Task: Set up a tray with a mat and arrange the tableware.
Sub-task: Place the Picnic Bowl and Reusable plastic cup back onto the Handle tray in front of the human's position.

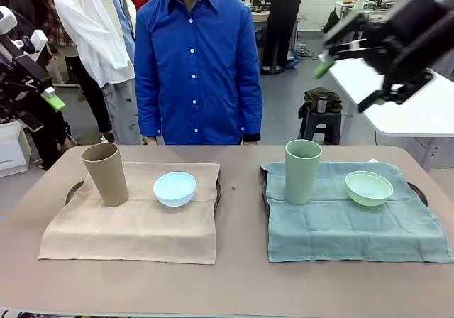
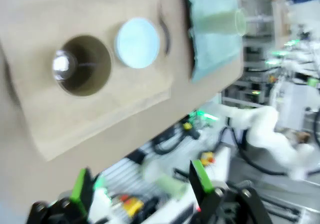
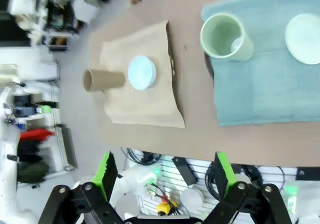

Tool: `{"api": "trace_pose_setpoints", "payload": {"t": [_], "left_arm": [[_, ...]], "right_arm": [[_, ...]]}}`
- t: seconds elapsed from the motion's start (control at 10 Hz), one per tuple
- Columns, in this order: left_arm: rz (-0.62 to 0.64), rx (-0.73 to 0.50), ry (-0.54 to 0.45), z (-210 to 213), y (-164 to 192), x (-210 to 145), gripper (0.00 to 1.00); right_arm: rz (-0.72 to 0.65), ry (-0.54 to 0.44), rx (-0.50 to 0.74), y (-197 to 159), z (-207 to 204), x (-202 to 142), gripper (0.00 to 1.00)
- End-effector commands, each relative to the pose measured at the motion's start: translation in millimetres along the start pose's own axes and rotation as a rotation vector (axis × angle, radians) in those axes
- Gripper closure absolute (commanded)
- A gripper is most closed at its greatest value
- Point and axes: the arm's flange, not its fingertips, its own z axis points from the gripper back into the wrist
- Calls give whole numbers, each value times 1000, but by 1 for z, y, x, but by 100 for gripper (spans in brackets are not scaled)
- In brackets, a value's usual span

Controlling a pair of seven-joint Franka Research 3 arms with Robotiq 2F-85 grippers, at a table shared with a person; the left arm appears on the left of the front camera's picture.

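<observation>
Tan cup [image 1: 106, 174] and blue bowl [image 1: 174, 189] stand on a creased tan mat [image 1: 135, 226]. The tray [image 1: 216, 190] beneath is mostly covered. Left gripper [image 2: 140, 185] and right gripper [image 3: 165, 174] are spread, empty.

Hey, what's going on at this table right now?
Two place settings are laid out. On the left, a tan mat over a tray holds the tan cup and the blue bowl. On the right, a green mat over another tray holds the green cup and the green bowl. Nothing is being handled: the left gripper and right gripper are both open, raised off the table. A person in a blue shirt stands at the far side.
</observation>
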Motion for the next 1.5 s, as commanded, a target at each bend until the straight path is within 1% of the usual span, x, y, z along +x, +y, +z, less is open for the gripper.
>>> {"api": "trace_pose_setpoints", "payload": {"t": [0.0,0.1,0.2,0.3,0.4,0.6,0.7,0.8,0.9,1.0,1.1,1.2,1.3,1.4], "left_arm": [[8,-210,-41,10,28,10,0],[-17,-274,-54,9,40,8,0],[-94,-288,-72,10,49,3,0],[-203,-210,-85,10,47,-3,0],[-19,-251,-65,5,49,5,0],[-19,-251,-65,5,49,5,0],[-19,-251,-65,5,49,5,0],[-54,-250,-70,5,52,4,0],[-18,-285,-112,3,60,4,0],[37,-290,-185,4,67,1,0],[62,-297,-245,5,73,0,0],[72,-335,-271,11,78,-1,0],[60,-342,-259,14,83,-3,0],[37,-373,-240,17,89,-5,0]], "right_arm": [[-24,-68,139,-49,21,-7,0],[-60,-95,184,-67,37,-5,0],[-84,-119,216,-79,47,-5,0],[-141,-119,129,-75,45,-5,0],[-88,-109,169,-70,52,-3,0],[-88,-109,169,-70,52,-3,0],[-115,-130,155,-77,58,-4,0],[-149,-40,208,-82,65,19,0],[-208,-22,272,-98,76,42,0],[-262,-15,305,-115,85,58,0],[-285,13,311,-131,93,70,0],[-297,63,289,-148,102,83,0],[-327,66,268,-168,108,94,0],[-365,105,246,-190,110,102,0]]}}
